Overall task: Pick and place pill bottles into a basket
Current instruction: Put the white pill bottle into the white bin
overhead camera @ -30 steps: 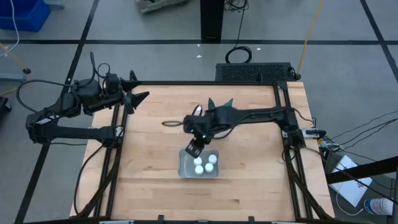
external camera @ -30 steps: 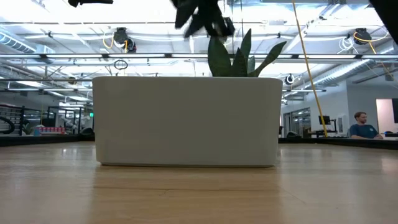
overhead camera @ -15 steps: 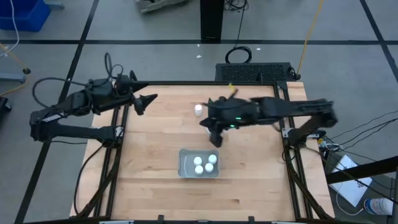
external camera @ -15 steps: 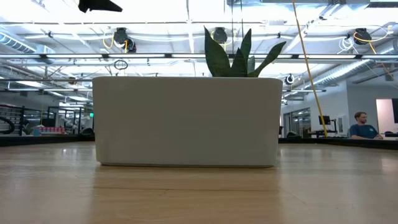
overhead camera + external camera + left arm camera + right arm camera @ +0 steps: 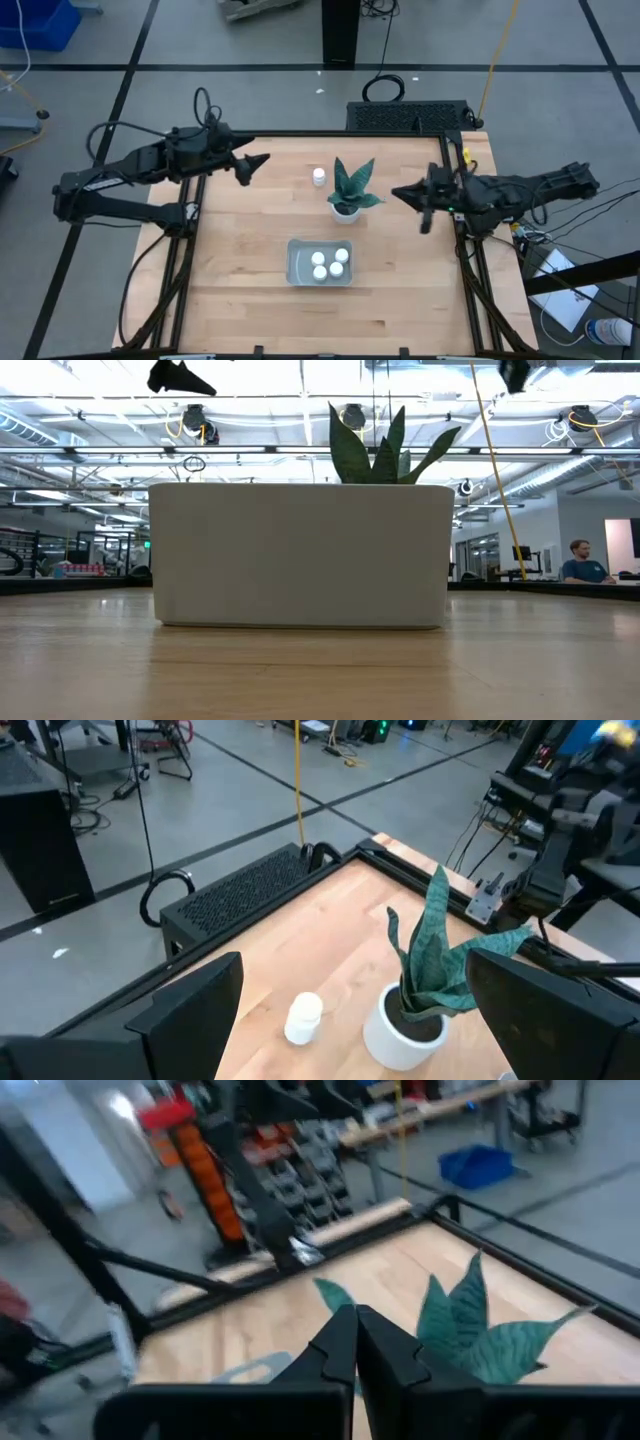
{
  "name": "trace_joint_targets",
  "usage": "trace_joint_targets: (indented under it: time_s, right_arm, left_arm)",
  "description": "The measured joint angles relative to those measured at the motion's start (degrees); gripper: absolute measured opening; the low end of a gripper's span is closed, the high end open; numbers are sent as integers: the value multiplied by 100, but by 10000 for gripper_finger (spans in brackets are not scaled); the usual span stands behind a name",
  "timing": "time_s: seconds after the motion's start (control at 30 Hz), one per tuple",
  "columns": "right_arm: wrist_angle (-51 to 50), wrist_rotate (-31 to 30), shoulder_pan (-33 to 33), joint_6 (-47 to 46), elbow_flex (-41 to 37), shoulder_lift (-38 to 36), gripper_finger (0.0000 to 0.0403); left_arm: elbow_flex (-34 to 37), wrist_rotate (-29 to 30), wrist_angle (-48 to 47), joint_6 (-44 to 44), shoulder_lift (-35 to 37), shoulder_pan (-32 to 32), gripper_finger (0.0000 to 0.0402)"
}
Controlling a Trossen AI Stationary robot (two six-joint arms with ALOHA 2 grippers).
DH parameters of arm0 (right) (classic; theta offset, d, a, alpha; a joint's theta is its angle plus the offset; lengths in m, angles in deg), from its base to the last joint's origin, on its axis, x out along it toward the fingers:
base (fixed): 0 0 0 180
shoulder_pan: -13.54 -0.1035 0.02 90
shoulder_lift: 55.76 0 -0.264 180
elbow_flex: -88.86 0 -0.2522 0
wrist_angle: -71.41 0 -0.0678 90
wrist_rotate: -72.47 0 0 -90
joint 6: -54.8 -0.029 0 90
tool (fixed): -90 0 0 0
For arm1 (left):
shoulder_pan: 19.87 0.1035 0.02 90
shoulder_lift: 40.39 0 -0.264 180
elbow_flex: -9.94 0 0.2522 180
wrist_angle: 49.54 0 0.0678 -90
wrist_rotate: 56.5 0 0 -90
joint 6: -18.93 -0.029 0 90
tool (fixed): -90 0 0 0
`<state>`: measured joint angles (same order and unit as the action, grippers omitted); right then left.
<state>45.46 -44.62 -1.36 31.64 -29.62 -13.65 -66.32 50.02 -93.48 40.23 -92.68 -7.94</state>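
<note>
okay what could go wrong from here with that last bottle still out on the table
The loose pill bottle stands close beside the potted plant, so the open left gripper, the nearer one, could brush the leaves or tip the pot when reaching in. The basket already holds four bottles, so a careless drop may knock them.

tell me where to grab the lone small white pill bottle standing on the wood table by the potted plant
Grip the small white pill bottle across its round body just under the cap, coming straight down from above. It stands upright, so its sides are free all round. The green potted plant leans leaves close by on one side, so the open left gripper, on the clear side, looks the better choice.
</note>
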Motion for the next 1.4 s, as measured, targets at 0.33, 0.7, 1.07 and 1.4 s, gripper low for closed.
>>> trace_joint_targets:
  time_s: [0.33, 0.7, 1.07, 1.4]
  right_arm:
    - [759, -9, -135, 588, -2150, -1924, 0]
    - [745, -4, -135, 599, -3292, -3264, 0]
    - [848, -156, -132, 190, -4148, -4198, 0]
    - [816, -143, -130, 478, -4394, -4184, 0]
  left_arm:
    - [0, 0, 157, 73, -401, 0, 390]
    - [-2, -6, 178, 195, -751, 0, 390]
    - [-7, -490, 518, 652, -1543, 268, 390]
    - [-7, -1477, 678, 760, -2580, 977, 390]
